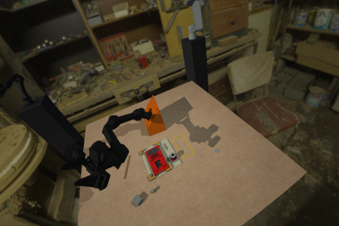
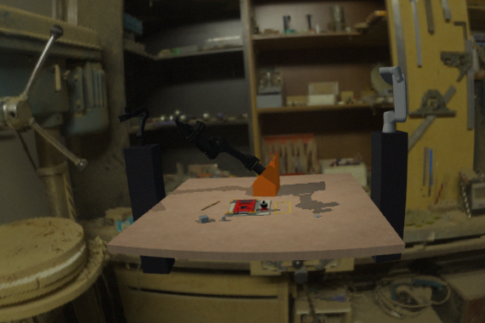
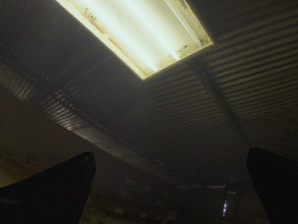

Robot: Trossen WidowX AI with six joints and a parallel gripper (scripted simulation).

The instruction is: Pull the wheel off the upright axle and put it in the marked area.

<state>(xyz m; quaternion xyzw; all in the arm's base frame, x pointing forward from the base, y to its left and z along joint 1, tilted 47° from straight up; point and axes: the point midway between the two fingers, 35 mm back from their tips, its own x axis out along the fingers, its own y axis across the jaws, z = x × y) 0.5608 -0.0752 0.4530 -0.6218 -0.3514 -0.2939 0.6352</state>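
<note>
The wheel (image 1: 173, 156) (image 2: 264, 204) is a small dark round piece with a light centre, at the right side of the red and pale board (image 1: 165, 146). It appears to sit on the axle, which is mostly hidden under it. The marked area is a yellow outline (image 1: 188, 144) (image 2: 290, 207) on the table, just right of the board, with no object inside. My gripper (image 1: 68, 176) (image 3: 173, 160) is open, its black fingers wide apart with nothing between them. It is raised high at the left, far from the wheel, and points up toward the ceiling lamp.
An orange wedge (image 1: 151, 105) (image 2: 275, 172) stands behind the board, beside my arm's base. A thin wooden stick (image 1: 126, 167) (image 2: 210, 206) lies left of the board. Grey blocks (image 1: 137, 200) (image 2: 203, 218) lie at the front left, and a small grey piece (image 1: 217, 151) lies right of the outline.
</note>
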